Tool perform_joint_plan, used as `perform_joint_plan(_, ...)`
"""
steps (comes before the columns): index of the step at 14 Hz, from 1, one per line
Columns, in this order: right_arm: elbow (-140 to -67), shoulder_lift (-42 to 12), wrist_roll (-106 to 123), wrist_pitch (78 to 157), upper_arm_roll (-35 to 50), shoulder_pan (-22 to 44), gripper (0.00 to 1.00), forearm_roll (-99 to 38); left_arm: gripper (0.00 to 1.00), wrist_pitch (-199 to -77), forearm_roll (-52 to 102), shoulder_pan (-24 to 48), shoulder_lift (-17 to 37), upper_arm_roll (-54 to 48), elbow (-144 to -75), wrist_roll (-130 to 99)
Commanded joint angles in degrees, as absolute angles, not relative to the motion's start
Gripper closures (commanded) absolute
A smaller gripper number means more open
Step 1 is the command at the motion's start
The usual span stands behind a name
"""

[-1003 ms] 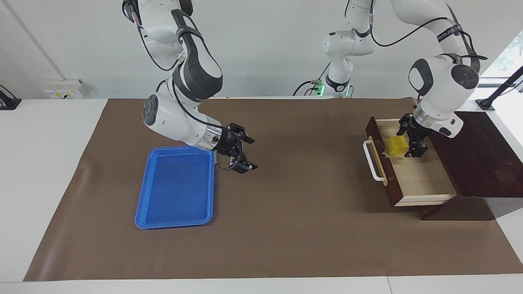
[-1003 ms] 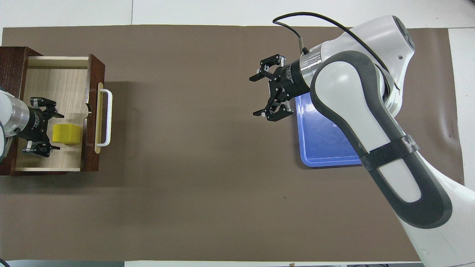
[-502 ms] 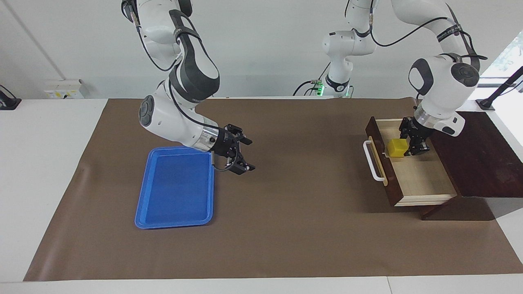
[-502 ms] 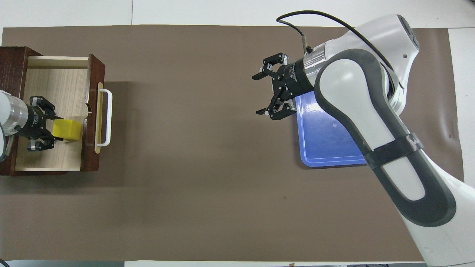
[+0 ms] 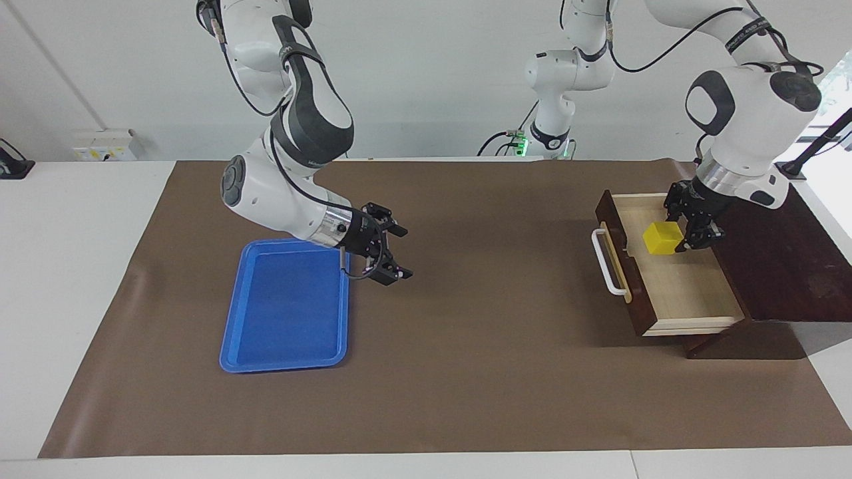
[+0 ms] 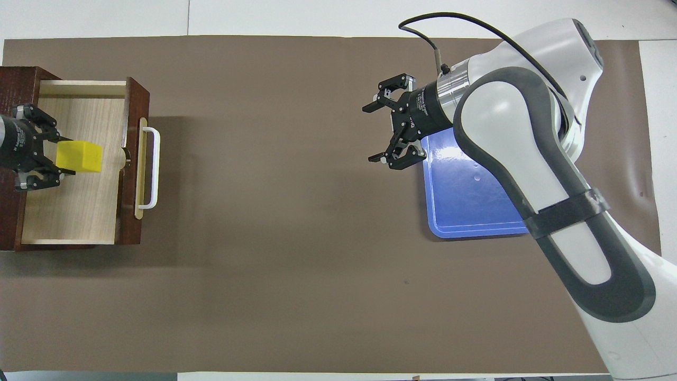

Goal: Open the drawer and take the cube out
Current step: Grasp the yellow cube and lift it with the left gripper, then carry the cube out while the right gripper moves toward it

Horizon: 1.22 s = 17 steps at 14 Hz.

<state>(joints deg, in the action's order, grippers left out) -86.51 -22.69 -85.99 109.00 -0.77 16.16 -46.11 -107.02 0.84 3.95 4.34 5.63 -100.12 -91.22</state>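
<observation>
The drawer (image 5: pixel 679 286) (image 6: pixel 74 211) stands pulled open from its dark wooden box (image 5: pixel 785 266), white bar handle (image 5: pixel 607 263) (image 6: pixel 151 166) toward the table's middle. My left gripper (image 5: pixel 685 229) (image 6: pixel 50 157) is shut on the yellow cube (image 5: pixel 662 237) (image 6: pixel 79 157) and holds it lifted above the drawer's pale floor. My right gripper (image 5: pixel 393 251) (image 6: pixel 389 127) is open and empty, hovering over the brown mat beside the blue tray (image 5: pixel 286 306) (image 6: pixel 470 201).
A brown mat (image 5: pixel 466 372) covers the table. The blue tray lies toward the right arm's end. The right arm's forearm (image 6: pixel 529 174) reaches over part of the tray in the overhead view.
My left gripper closed on the yellow cube and lifted it off the drawer floor. My right gripper drifted slightly toward the tray, still open.
</observation>
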Motion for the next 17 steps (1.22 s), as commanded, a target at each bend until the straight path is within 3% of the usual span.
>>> perform_joint_plan(1, -86.7, -22.2, -84.2, 108.0, -0.6, 15.6, 0.0, -47.5, 1.0, -103.1, 1.2, 6.7, 7.8, 3.3, -93.9, -100.2)
perform_joint_plan(8, -87.9, -22.3, -81.6, 107.7, -0.6, 14.3, 0.0, -47.5, 1.0, -102.7, 0.1, 28.0, 9.7, 3.5, -93.1, -123.0)
perform_joint_plan(11, -88.1, -22.3, -81.4, 107.7, -0.6, 14.6, 0.0, -47.5, 1.0, -102.6, -0.3, 32.7, 15.6, 3.5, -86.7, -133.7)
perform_joint_plan(17, -88.1, -22.3, -81.7, 107.8, -0.6, 15.9, 0.0, -47.5, 1.0, -106.6, 0.1, 33.0, 15.8, 3.3, -87.5, -136.6)
